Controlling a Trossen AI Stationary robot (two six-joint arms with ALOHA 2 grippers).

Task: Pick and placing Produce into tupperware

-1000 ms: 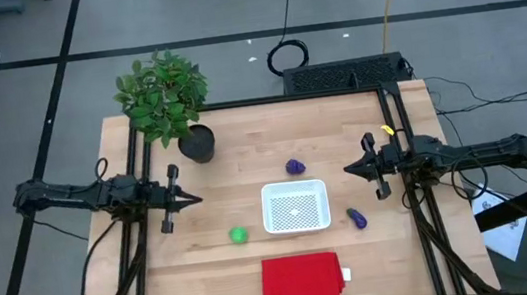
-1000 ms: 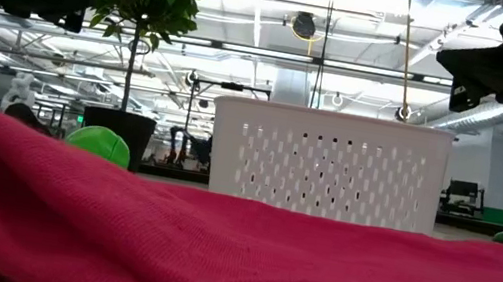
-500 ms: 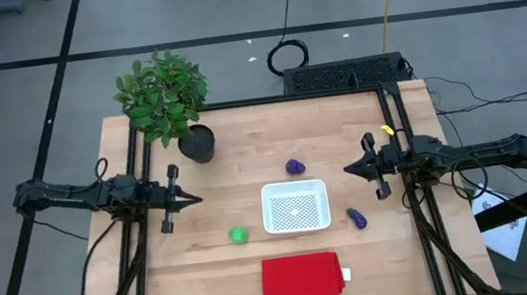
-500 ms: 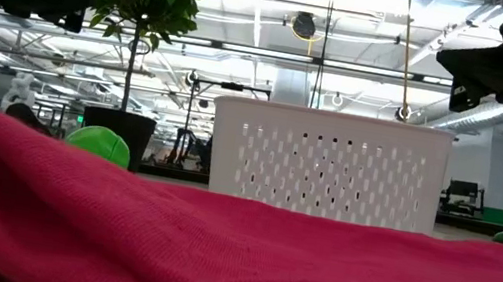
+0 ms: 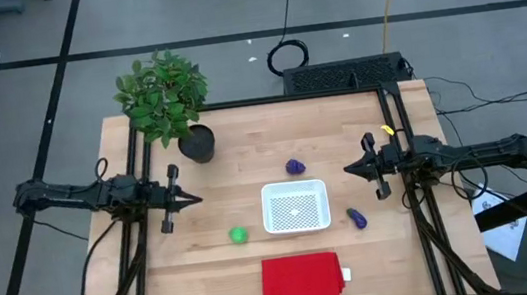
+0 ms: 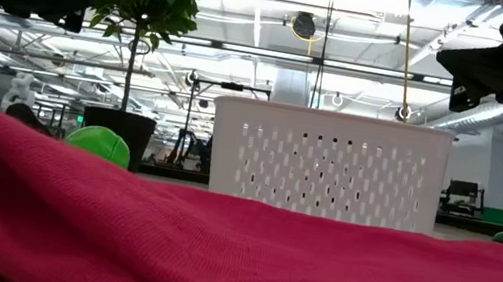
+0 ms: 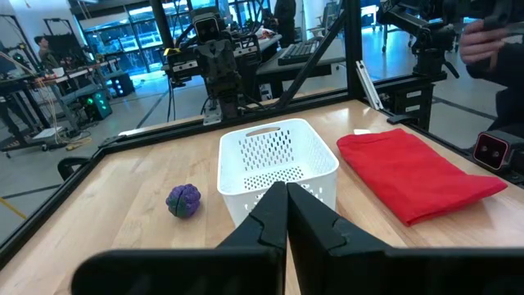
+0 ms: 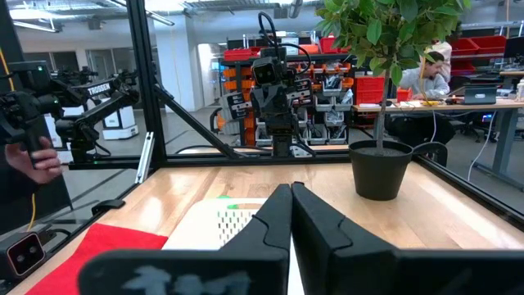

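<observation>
The white perforated tupperware [image 5: 296, 207] stands on the wooden table between both arms. The round green produce [image 5: 238, 235] lies on the table to its left. The rounded purple one [image 5: 294, 167] sits just beyond its far side, and the elongated dark purple one [image 5: 357, 219] lies to its right. My left gripper [image 5: 195, 200] hovers shut, left of the tupperware [image 7: 278, 160], pointing toward it. My right gripper [image 5: 347, 169] hovers shut on the right, pointing left. The left wrist view shows the purple produce [image 7: 183, 200] beside the tupperware.
A red folded cloth [image 5: 302, 279] lies near the table's near edge and fills the low view's foreground [image 6: 214, 247]. A potted plant [image 5: 167, 99] stands at the far left corner. A black frame borders the table. A person's hand [image 8: 33, 160] shows beyond the table in the right wrist view.
</observation>
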